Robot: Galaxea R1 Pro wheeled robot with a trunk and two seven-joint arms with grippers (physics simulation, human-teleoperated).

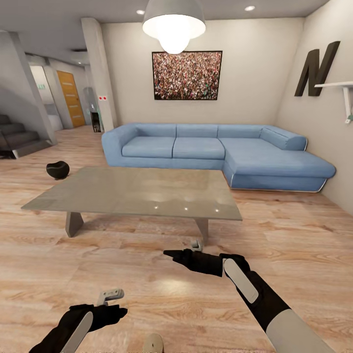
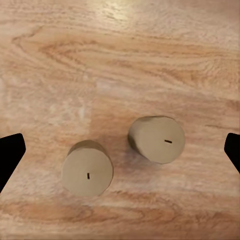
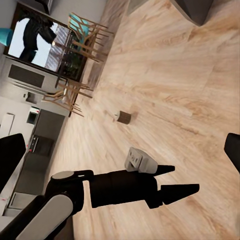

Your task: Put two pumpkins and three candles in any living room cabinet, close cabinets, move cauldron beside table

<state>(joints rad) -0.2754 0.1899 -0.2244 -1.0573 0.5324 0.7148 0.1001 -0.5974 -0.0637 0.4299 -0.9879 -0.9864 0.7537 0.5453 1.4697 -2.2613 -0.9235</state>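
Below, we hover our wide-open left gripper (image 2: 120,150) over two candles (image 2: 87,168) on bare wood floor (image 1: 147,274), right gripper (image 1: 169,254) open too.

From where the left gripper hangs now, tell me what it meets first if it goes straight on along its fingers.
The left gripper, jaws wide open, points down at the wooden floor. Two candles stand upright, apart, between its fingertips; it would likely reach their tops first, though depth is hard to judge.

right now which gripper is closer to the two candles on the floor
Left. The left gripper hangs right above the two candles, while the right gripper is off beside the table.
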